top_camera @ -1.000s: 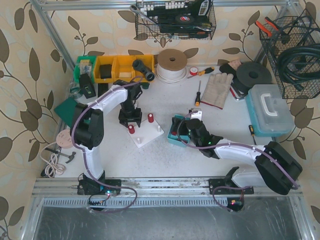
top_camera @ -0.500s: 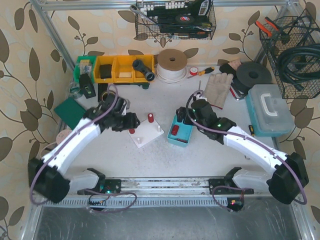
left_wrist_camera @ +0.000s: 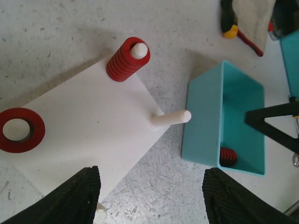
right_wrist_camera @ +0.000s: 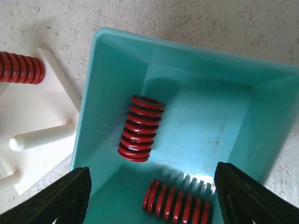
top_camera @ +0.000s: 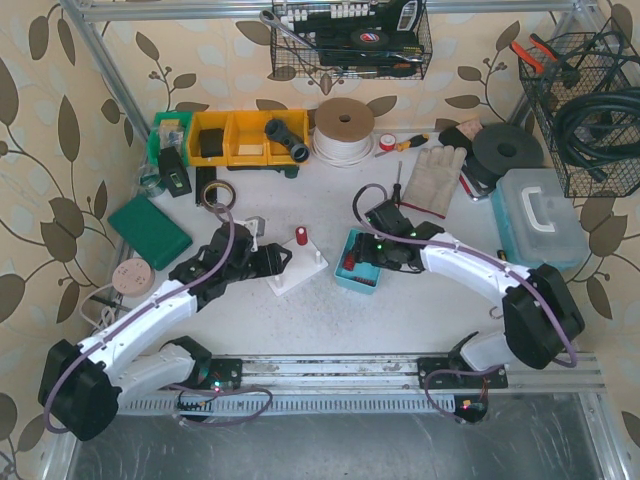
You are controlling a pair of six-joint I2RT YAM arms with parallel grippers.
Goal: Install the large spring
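Left gripper [top_camera: 275,258] higher over speckled table [top_camera: 400,312]

No text is legible; possible labels in the wire basket [top_camera: 350,72] are too small to read.

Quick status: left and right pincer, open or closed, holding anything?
Left pincer: open, empty, by the white plastic peg board.
Right pincer: open, empty, above red coil springs in the teal plastic bin.

Surface [top_camera: 300,325]: you are looking at speckled grey.
Centre: a white peg board [top_camera: 292,275] is sitting just beside a teal bin [top_camera: 355,285].
Back: yellow bins [top_camera: 235,138], a cord spool [top_camera: 344,125] and a glove [top_camera: 432,180] are resting there.
Sides: a green pad [top_camera: 150,232] is lying left, a toolbox [top_camera: 540,225] right.
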